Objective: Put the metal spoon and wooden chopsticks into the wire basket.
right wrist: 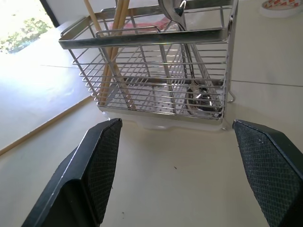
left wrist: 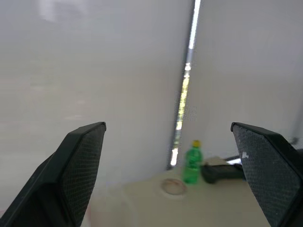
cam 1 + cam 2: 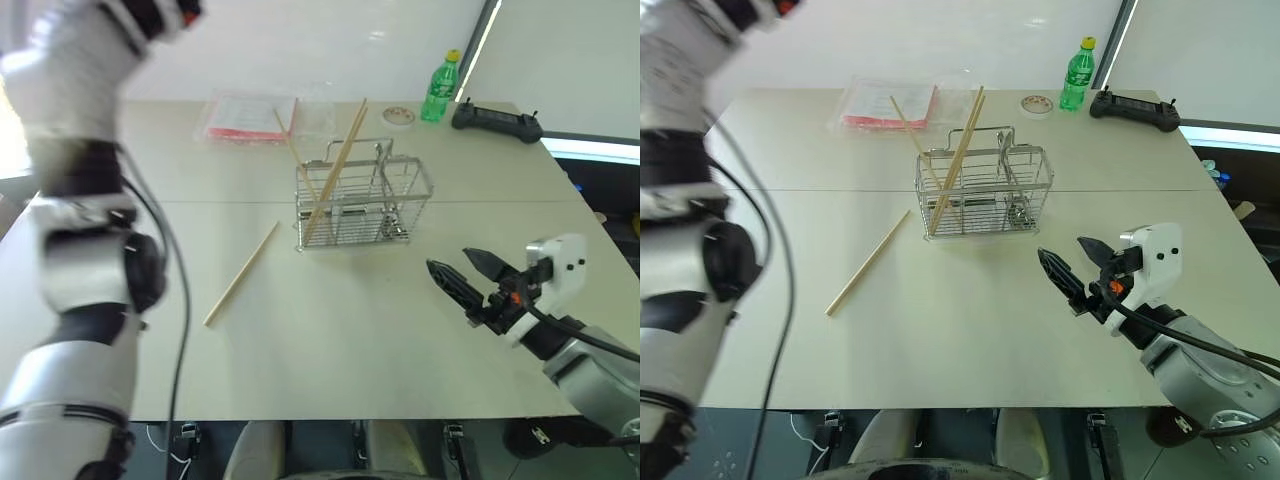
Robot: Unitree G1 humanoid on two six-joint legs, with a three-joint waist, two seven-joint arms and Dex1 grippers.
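- The left gripper [image 2: 168, 182] is seen spread wide and empty. The right gripper [image 3: 466, 280] is also parted, with nothing between its jaws.
- One loose chopstick [image 3: 242, 273] is left flat on the table [image 3: 330, 350], well apart from both sets of jaws; a low, flat stick may be pushed away rather than pinched.
- The leaning wooden chopsticks [image 3: 335, 170] could be knocked when another is added, tipping the wire basket [image 3: 362, 200].
- Ahead of the right jaws, the metal spoon [image 1: 201, 97] is shown in the basket's end compartment, plain in the right wrist view.
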